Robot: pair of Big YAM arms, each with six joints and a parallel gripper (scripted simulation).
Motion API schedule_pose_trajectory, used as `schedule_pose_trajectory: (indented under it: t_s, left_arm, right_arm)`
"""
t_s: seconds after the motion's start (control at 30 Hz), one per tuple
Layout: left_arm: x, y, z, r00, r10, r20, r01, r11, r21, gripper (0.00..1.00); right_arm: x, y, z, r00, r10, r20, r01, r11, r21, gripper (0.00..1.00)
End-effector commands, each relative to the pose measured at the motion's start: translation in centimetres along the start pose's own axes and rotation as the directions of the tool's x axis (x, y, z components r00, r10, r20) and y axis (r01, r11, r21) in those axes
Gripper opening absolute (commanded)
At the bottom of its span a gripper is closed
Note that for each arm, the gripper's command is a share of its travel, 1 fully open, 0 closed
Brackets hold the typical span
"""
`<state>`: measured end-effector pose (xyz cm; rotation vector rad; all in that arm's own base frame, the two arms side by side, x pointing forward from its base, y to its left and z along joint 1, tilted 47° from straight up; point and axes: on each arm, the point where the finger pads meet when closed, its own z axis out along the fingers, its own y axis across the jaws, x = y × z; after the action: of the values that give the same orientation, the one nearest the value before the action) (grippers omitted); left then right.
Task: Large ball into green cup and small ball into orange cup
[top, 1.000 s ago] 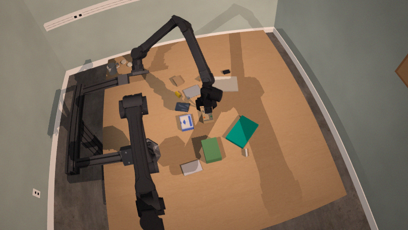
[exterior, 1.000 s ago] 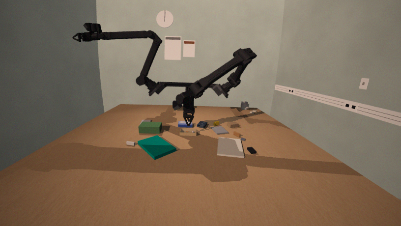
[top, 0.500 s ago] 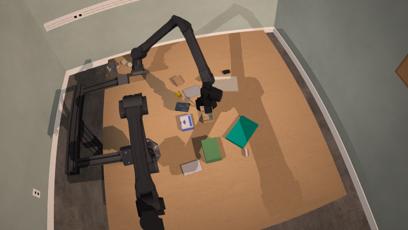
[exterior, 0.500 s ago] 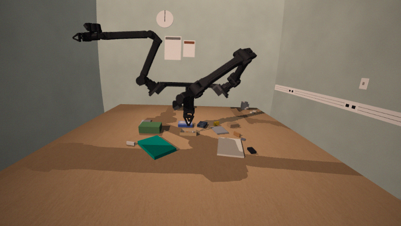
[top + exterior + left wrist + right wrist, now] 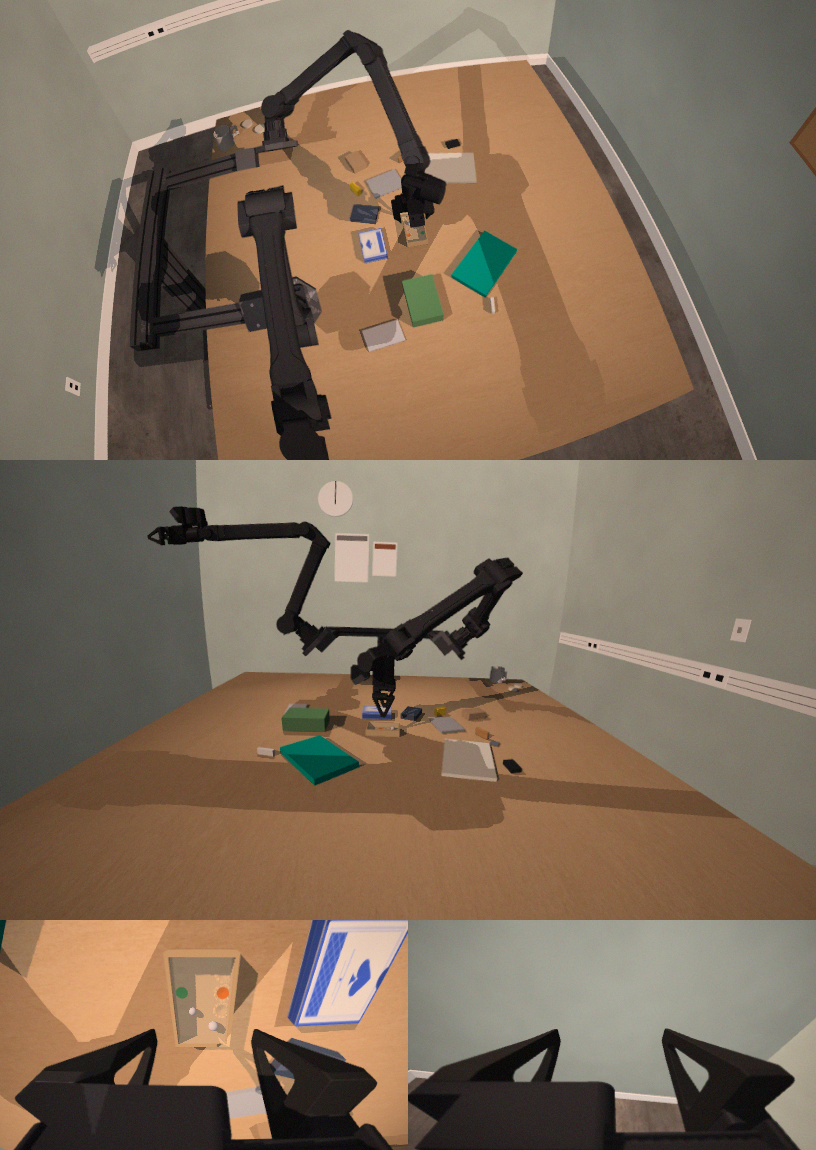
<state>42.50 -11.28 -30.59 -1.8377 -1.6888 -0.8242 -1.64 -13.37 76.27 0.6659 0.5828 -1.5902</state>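
Observation:
The wooden puzzle [image 5: 202, 997] lies flat on the table, also shown in the top view [image 5: 414, 233] and the exterior view [image 5: 382, 728]. Inside it I see a green cup [image 5: 182, 992], an orange cup [image 5: 223, 993], a small white ball and a larger white ball. My left gripper [image 5: 204, 1035] hovers above the puzzle's near end, open and empty; it also shows in the exterior view [image 5: 382, 706]. My right gripper [image 5: 154, 534] [image 5: 611, 1034] is raised high in the air, open and empty, facing the wall.
A blue-and-white box [image 5: 350, 972] lies right beside the puzzle. Around it are a green box [image 5: 422, 299], a teal book [image 5: 483, 262], grey pads [image 5: 382, 334] [image 5: 384, 182], a dark blue item [image 5: 365, 213], a yellow block [image 5: 356, 188] and a black item [image 5: 452, 143].

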Motion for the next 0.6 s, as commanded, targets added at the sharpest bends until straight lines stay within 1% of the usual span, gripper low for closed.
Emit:
schedule_pose_trajectory:
  t_s: [0.0, 0.2, 0.43, 0.5, 0.53, 0.57]
  left_arm:
    - [-1.1, 1.5, -1.4, 1.0, -0.005, 0.01, 0.005, 0.999, -0.034, 0.86]
    - [-1.1, 1.5, -1.0, 1.0, -0.007, 0.011, 0.007, 0.999, -0.032, 0.86]
    - [-0.3, 1.9, 0.5, 1.0, -0.027, 0.013, 0.027, 0.999, -0.019, 0.86]
    - [-0.3, 1.9, 0.5, 1.0, -0.027, 0.013, 0.027, 0.999, -0.019, 0.86]
    - [-1.0, 2.1, -0.9, 1.0, -0.011, 0.018, 0.012, 0.999, -0.044, 0.86]
    - [-1.0, 1.9, -0.3, 1.0, -0.011, 0.016, 0.012, 0.999, -0.039, 0.86]
  right_arm:
    - [-0.8, -0.1, -0.7, 1.0, -0.01, 0.012, 0.01, 1.0, 0.002, 1.0]
    - [-0.8, -0.1, -0.7, 1.0, -0.01, 0.012, 0.01, 1.0, 0.002, 1.0]
    - [-0.8, -0.1, -0.7, 1.0, -0.01, 0.012, 0.01, 1.0, 0.002, 1.0]
    - [-0.8, -0.1, -0.7, 1.0, -0.01, 0.012, 0.01, 1.0, 0.002, 1.0]
    - [-0.8, -0.1, -0.7, 1.0, -0.01, 0.012, 0.01, 1.0, 0.002, 1.0]
    - [-0.8, -0.1, -0.7, 1.0, -0.01, 0.012, 0.01, 1.0, 0.002, 1.0]
